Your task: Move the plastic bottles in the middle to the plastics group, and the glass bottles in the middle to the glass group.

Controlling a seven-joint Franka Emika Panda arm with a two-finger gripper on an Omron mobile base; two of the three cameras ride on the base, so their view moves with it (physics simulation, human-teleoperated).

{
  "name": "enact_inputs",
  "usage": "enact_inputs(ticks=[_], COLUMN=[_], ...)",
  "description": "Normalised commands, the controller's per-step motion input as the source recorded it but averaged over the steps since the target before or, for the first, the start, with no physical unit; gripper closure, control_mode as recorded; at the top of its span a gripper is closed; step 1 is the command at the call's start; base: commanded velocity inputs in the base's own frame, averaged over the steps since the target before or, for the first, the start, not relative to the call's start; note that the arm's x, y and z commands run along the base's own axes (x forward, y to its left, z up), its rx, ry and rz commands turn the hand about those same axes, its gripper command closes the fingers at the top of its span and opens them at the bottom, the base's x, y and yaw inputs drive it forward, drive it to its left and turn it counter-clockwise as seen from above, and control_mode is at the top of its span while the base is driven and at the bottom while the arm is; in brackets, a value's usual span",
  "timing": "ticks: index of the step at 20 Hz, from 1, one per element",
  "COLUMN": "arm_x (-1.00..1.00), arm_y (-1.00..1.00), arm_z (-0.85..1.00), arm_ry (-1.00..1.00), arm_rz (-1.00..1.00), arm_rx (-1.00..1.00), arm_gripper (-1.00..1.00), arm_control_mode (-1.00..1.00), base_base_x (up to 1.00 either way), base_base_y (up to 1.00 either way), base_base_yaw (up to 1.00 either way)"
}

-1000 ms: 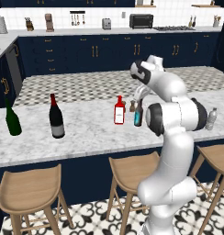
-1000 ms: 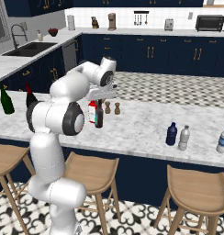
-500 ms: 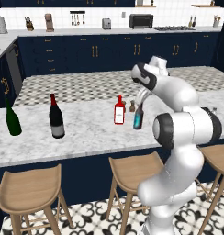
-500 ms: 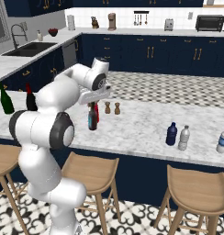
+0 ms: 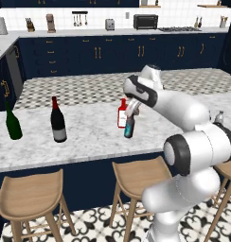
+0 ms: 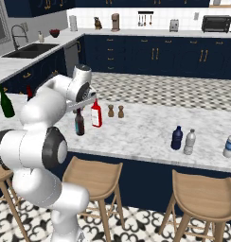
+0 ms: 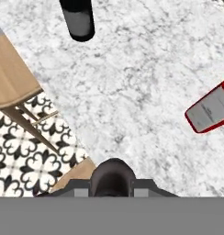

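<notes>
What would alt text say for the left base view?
A white robot arm's gripper holds a slim dark brown bottle with a teal label by its neck above a marble counter, beside a flat red bottle. Two tall wine bottles stand left.

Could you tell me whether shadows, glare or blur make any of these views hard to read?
Left base view: even, flat light, no glare, the brown bottle in the gripper reads clearly. Right base view: equally sharp, soft shading beneath the red bottle. Hand view: the bottle's dark top sits at the bottom centre between the visible fingertips; marble counter crisp.
</notes>
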Motion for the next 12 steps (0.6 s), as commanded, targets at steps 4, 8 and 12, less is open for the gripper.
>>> enact_inputs(ticks=[4,8,12], arm_x=[-0.11,-0.05,0.00], arm_y=[1.00,1.00,0.98], arm_z=[0.05,0.00,0.06], arm_ry=[0.00,-0.03,-0.04], arm_rz=[0.02,0.00,0.00], arm_rx=[0.00,0.00,0.00], arm_gripper=[1.00,1.00,1.00], arm_control_mode=[-1.00,-1.00,-1.00], base_base_x=[0.00,0.00,0.00], base_base_y=[0.00,0.00,0.00], base_base_yaw=[0.00,0.00,0.00])
